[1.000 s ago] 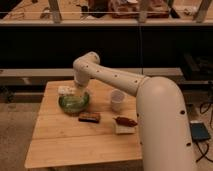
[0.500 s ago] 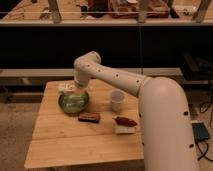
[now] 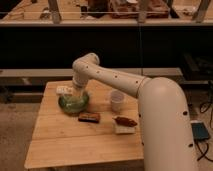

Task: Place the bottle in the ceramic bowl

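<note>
The green ceramic bowl (image 3: 74, 104) sits on the left part of the wooden table (image 3: 60, 145). The whitish bottle (image 3: 64, 90) is at the bowl's far left rim, lying roughly level; I cannot tell whether it rests on the rim or is held just above it. My gripper (image 3: 73, 93) is right beside the bottle, over the bowl's far side, at the end of the white arm reaching in from the right. Its contact with the bottle is hidden by the wrist.
A translucent plastic cup (image 3: 116, 100) stands right of the bowl. A dark brown bar (image 3: 89, 117) lies in front of the bowl. A reddish-brown item on a white pad (image 3: 125, 123) lies further right. A dark shelf runs behind the table.
The gripper and the bottle stay at the bowl's far left rim; any movement is very slight. The other things have not moved.
</note>
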Robot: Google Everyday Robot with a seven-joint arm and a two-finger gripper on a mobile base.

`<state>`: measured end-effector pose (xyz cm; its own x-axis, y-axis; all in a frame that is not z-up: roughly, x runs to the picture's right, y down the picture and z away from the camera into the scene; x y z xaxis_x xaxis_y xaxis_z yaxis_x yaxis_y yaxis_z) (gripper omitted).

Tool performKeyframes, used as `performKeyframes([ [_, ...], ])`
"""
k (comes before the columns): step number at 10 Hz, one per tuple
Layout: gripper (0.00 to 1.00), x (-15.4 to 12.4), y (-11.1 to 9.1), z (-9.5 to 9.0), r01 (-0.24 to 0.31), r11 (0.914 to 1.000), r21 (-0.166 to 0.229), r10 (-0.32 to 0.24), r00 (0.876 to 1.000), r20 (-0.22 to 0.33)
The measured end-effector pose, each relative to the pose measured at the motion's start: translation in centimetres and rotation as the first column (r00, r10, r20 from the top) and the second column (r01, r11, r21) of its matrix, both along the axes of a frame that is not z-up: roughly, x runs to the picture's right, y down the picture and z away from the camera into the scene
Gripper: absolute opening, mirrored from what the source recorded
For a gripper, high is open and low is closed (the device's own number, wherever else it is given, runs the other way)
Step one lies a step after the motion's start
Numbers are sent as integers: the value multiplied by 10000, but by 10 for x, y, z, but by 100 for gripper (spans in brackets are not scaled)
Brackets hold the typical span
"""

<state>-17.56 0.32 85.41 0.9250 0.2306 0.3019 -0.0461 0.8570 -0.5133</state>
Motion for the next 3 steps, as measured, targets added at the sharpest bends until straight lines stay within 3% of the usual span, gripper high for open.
performKeyframes([
  [3, 64, -3, 1, -4, -5, 10000, -10, 6, 9999, 119],
])
